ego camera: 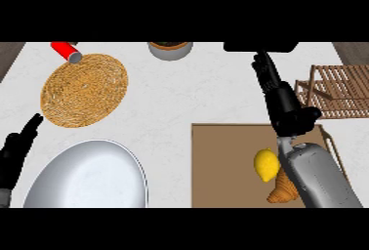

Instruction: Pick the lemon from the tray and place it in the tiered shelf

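Note:
A yellow lemon (267, 164) lies on the brown tray (223, 166) at the lower right, next to a brown croissant (282, 191). The wooden tiered shelf (338, 90) stands at the right edge of the counter. My right hand (283, 105) reaches far over the counter beyond the tray, its fingers (264, 68) straight and holding nothing; the grey forearm (317, 178) passes just right of the lemon and covers part of the tray. My left hand (16, 146) rests open at the left edge, fingers up.
A round woven mat (85, 89) lies at the upper left with a red cup (66, 51) on its side beside it. A large grey plate (90, 176) sits at the lower left. A grey pot (171, 49) stands at the far edge.

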{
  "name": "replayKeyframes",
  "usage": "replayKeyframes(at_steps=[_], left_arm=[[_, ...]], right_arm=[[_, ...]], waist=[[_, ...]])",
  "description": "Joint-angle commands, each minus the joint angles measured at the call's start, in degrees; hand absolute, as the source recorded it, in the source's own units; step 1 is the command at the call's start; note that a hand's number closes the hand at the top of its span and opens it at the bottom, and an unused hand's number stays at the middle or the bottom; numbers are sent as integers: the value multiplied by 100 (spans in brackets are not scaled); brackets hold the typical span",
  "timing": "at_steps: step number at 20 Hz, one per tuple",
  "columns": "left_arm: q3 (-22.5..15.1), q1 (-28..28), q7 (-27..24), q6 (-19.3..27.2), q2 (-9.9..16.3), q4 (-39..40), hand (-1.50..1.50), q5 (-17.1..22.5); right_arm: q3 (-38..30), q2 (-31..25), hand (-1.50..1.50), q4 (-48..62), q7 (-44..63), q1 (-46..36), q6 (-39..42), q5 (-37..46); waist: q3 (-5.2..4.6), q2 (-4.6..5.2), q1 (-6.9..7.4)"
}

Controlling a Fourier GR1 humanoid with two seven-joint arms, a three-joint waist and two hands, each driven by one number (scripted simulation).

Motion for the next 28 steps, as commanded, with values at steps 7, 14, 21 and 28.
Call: replayKeyframes(at_steps=[7,14,21,28], left_arm=[[190,-594,-530,523,-1229,-986,0,621],[-6,-400,-545,657,-1657,-1472,0,479],[-69,-669,-150,823,-1649,-1628,0,369],[109,-512,-304,498,-1490,-1654,0,590]], right_arm=[[-507,-1026,150,748,808,464,-642,844],[-1121,-807,-150,-690,100,1576,1232,-1198],[-210,-2378,-150,-1860,1928,1272,2211,-482],[451,-3527,-150,-2705,3738,635,2754,559]], waist=[[109,-289,-254],[158,-249,-55],[140,-268,-83],[126,-263,52]])
